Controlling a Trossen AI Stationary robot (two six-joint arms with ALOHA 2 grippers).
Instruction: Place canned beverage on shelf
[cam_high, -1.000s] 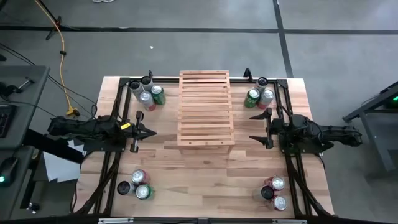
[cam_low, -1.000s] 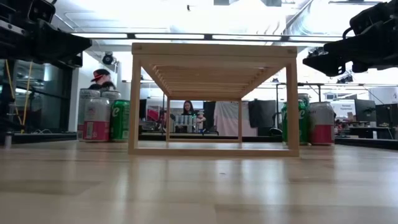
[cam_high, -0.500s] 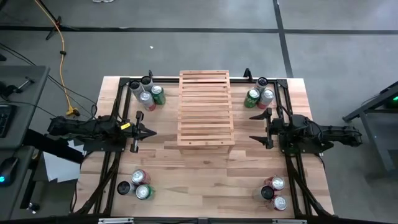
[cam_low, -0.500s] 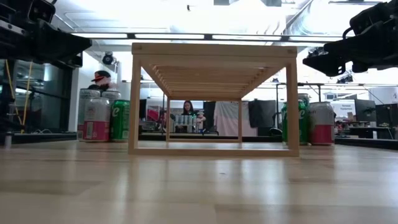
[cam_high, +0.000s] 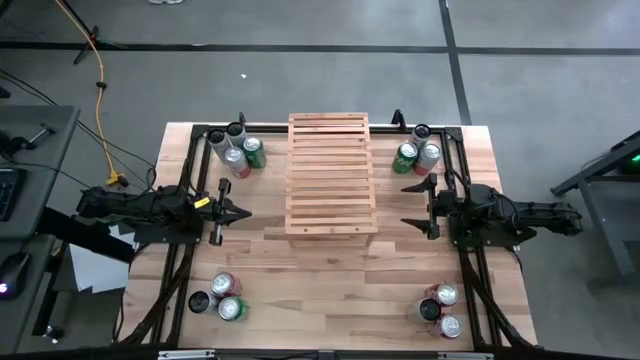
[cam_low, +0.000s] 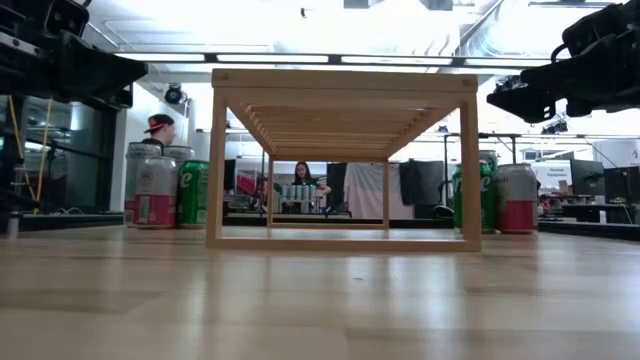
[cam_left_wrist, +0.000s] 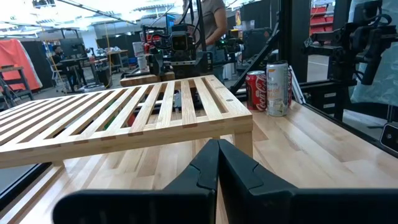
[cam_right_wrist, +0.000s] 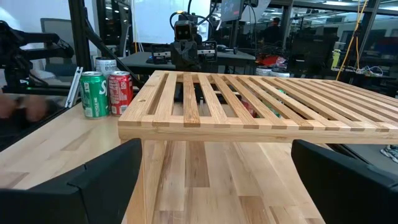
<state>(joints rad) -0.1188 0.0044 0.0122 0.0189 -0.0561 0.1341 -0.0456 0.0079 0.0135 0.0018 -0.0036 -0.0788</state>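
Your left end effector (cam_high: 240, 212) is clenched on nothing, right end effector (cam_high: 409, 206) released, both flanking the shelf (cam_high: 330, 177).

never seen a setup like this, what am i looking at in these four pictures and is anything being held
Two robot arms work at a wooden table. One picture looks straight down, one looks level across the tabletop, and two come from cameras on the arms' wrists. In the middle stands a slatted wooden shelf, with nothing on it. Small groups of drink cans stand near all four corners. The left tool is shut and the right tool is open; each hangs beside the shelf, holding nothing.
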